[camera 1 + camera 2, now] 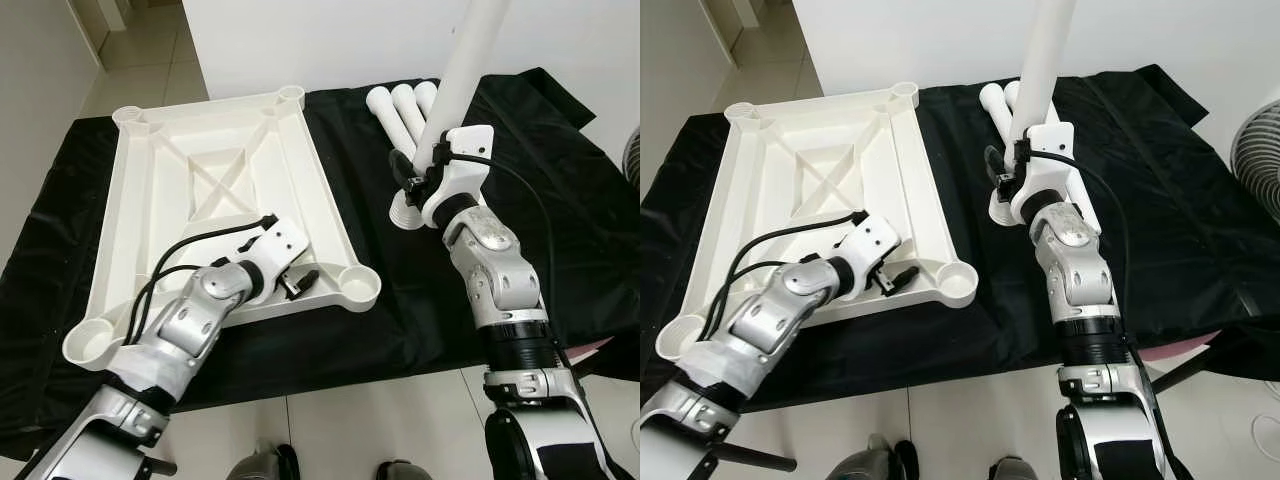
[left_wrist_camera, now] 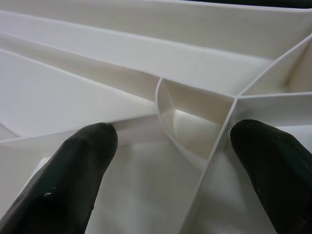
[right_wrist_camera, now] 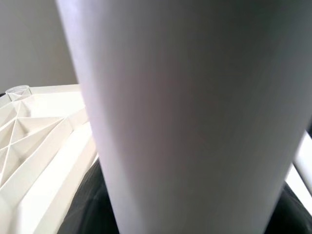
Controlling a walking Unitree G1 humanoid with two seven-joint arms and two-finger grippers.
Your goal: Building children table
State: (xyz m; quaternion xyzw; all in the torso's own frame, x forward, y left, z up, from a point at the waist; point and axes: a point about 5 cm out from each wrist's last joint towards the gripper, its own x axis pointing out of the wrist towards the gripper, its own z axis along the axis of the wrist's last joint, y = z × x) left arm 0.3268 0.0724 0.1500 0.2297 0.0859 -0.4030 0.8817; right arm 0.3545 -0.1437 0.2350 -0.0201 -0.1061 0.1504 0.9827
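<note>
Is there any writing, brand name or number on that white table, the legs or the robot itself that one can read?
None can be read.
Upturned tabletop: plain white ribs, no lettering.
Leg held upright in the right gripper: plain white.
Spare legs on the black cloth: no marks.
Left gripper, open over the tabletop's near corner, and both silver arms: no legible label.

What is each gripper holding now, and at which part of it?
The right gripper holds a white leg upright, near its lower end. The left gripper is open over the tabletop, holding nothing.
</note>
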